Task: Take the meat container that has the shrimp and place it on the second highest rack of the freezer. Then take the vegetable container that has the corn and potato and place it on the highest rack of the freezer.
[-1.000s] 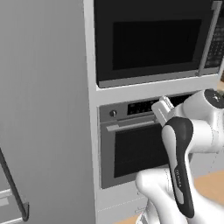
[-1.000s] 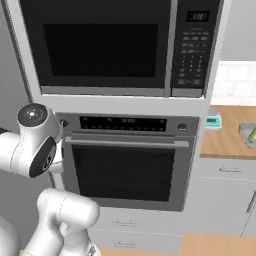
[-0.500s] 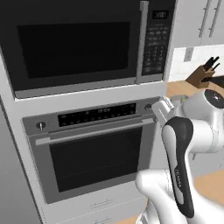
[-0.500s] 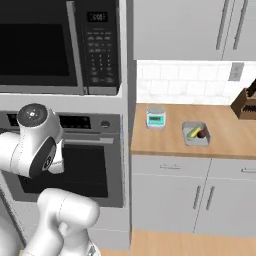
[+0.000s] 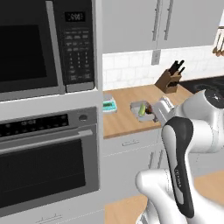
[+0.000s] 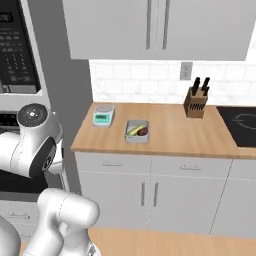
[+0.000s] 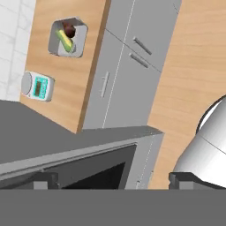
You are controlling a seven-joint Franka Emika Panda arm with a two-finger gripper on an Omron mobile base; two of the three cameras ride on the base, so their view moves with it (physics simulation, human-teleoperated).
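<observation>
Kitchen cabinetry frames what we see: at the far left stands the black-glass microwave (image 5: 30,48) above the wall oven (image 5: 43,166), both set in a pale grey column. Moving right, we meet the wooden counter (image 6: 170,132) running along a white tiled wall, with grey upper cabinets (image 6: 160,27) overhead and grey lower cabinet doors (image 6: 150,192) beneath it.

Near the counter's left end sits a small kitchen scale (image 6: 103,115) with a teal face. Just to its right, apart from it, we find the vegetable container (image 6: 137,131), a shallow grey tray holding the corn (image 6: 134,130) and the potato (image 6: 143,132) side by side. In the hand view the same container (image 7: 67,38) lies near the counter's edge, the corn (image 7: 66,43) lying next to the dark potato (image 7: 69,29). Further right a knife block (image 6: 195,102) stands by the wall, and a black cooktop (image 6: 242,122) closes the counter's right end.

Our arm is folded close to the base, elbow raised, the forearm angled down and the hand turned toward the oven and the floor. Our gripper (image 7: 114,178) hangs in free air well away from the container; its two dark fingertips (image 7: 44,180) stand wide apart and nothing is between them.
</observation>
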